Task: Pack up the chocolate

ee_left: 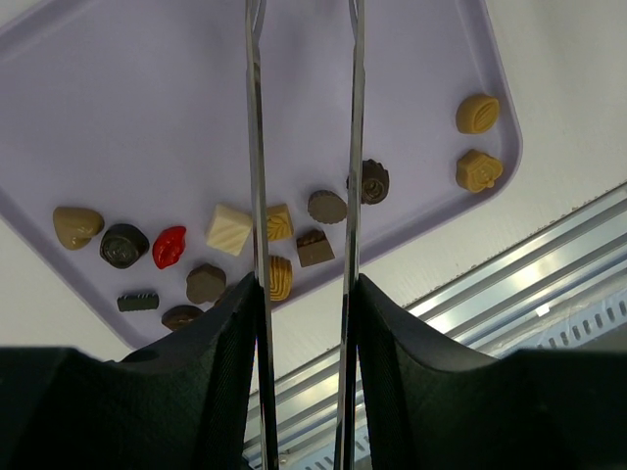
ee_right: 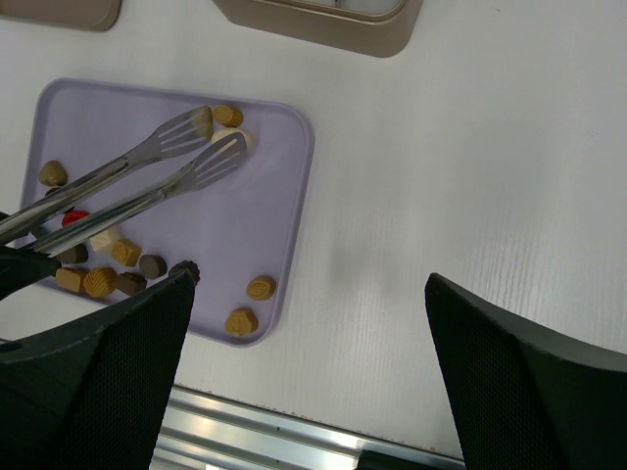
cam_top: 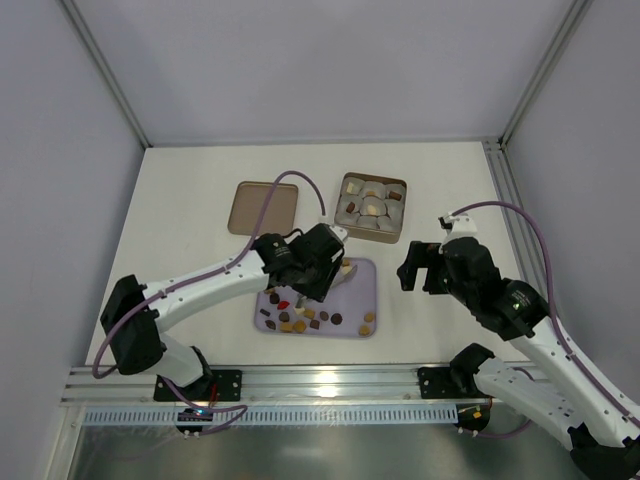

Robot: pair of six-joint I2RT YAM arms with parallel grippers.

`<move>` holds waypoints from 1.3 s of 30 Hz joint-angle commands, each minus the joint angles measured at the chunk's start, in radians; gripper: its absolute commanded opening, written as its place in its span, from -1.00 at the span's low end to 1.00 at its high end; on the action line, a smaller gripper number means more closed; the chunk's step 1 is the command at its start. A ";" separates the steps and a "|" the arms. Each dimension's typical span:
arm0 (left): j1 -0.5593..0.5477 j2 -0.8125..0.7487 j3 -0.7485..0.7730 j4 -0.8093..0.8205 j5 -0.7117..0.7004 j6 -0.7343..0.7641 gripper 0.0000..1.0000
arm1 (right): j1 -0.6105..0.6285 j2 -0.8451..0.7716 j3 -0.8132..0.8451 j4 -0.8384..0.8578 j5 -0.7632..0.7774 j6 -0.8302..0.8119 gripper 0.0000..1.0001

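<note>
Many small chocolate pieces (cam_top: 300,320) lie on a lavender tray (cam_top: 360,285), mostly along its near edge. The left wrist view shows a red piece (ee_left: 168,246), a cream square (ee_left: 229,229), dark ones and several caramel ones (ee_left: 478,170). My left gripper (ee_left: 304,323) (cam_top: 318,268) is shut on metal tongs (ee_left: 257,147). The tongs' slotted tips (ee_right: 211,166) stand slightly apart over the tray's far part, beside a cream piece (ee_right: 233,140) and a caramel one. I cannot tell whether they touch these. My right gripper (ee_right: 309,284) (cam_top: 420,268) stands open over bare table, right of the tray.
A tan box (cam_top: 345,182) with pale cup liners, some holding pieces, stands behind the tray. A flat brown lid (cam_top: 262,207) lies to its left. An aluminium rail (cam_top: 330,380) runs along the table's near edge. Walls enclose the table.
</note>
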 commanded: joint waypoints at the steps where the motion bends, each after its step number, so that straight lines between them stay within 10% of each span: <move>1: -0.004 0.014 0.001 0.046 -0.027 -0.008 -0.17 | -0.003 -0.011 0.001 0.022 0.011 -0.002 0.99; 39: -0.036 -0.052 -0.014 -0.026 -0.035 -0.028 -0.31 | -0.002 -0.024 0.001 0.012 0.017 0.001 1.00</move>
